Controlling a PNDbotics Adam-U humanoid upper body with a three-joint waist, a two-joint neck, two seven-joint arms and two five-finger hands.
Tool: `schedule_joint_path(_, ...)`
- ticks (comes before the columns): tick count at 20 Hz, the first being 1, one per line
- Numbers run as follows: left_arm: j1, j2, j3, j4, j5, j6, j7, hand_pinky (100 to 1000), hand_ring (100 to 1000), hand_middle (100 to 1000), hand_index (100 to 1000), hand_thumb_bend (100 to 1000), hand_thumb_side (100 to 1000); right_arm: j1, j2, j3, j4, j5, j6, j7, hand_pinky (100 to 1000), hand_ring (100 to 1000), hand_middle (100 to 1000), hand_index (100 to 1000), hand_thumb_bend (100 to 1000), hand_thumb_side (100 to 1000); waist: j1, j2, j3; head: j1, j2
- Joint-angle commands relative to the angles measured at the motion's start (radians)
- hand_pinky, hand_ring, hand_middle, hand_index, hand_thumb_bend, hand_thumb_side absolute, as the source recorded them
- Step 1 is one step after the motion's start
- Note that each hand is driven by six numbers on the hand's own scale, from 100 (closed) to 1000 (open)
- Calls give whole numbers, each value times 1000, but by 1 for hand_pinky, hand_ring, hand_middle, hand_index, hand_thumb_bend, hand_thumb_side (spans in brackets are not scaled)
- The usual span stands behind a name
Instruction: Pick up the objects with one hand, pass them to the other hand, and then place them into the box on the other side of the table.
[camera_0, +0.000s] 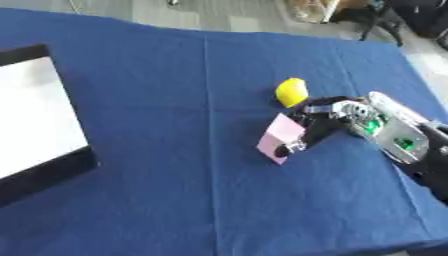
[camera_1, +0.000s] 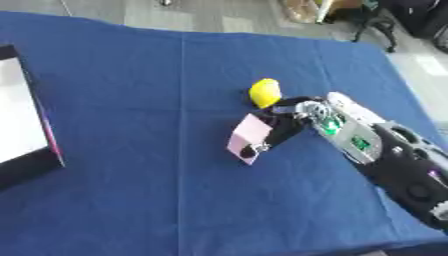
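Pink cube-shaped box (camera_0: 282, 138), tilted upright, right hand (camera_0: 325, 120) fingers open beside it, yellow rounded object (camera_0: 291, 92) behind.

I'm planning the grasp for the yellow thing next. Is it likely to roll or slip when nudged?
The yellow object looks rounded and smooth, so it would probably roll if pushed from the side. It sits on the blue cloth, which may slow it somewhat. It seems small beside the right hand, which is at the pink box, so it is likely light.
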Motion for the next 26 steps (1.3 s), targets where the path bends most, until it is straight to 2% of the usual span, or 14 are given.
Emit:
schedule_joint_path(1, -13, 13, 4, -14, -1, 0, -3, 1000, 910, 725, 720, 153, 835, -12, -14, -4, 1, 8, 16, 18, 828, 814, 819, 901, 704, 591, -5, 0, 1, -4, -2)
schedule_joint_path(5, -13, 12, 3, -14, -2, 1, -3, 1000, 910, 725, 720, 152, 835, -18, -8, -1, 4, 3, 31, 9, 814, 802, 782, 856, 693, 571, -5, 0, 1, -6, -2)
schedule_joint_path(9, -12, 12, 1, -13, -3, 1, -6, 1000, 910, 725, 720, 151, 836, -21, -4, 4, 3, -12, 55, -5, 809, 802, 697, 784, 749, 452, -5, -1, 1, -10, -2)
schedule_joint_path(13, -13, 12, 1, -13, -3, 1, -6, 1000, 910, 726, 720, 149, 834, -21, -5, 2, 0, -36, 80, -19, 807, 800, 645, 740, 698, 399, -4, -2, 2, -10, -2)
schedule_joint_path(26, -10, 12, -2, -10, -8, 5, -8, 1000, 909, 722, 719, 148, 839, -21, -13, -4, -15, -132, 150, -66, 777, 743, 567, 666, 658, 439, -6, 0, 2, -6, -2)
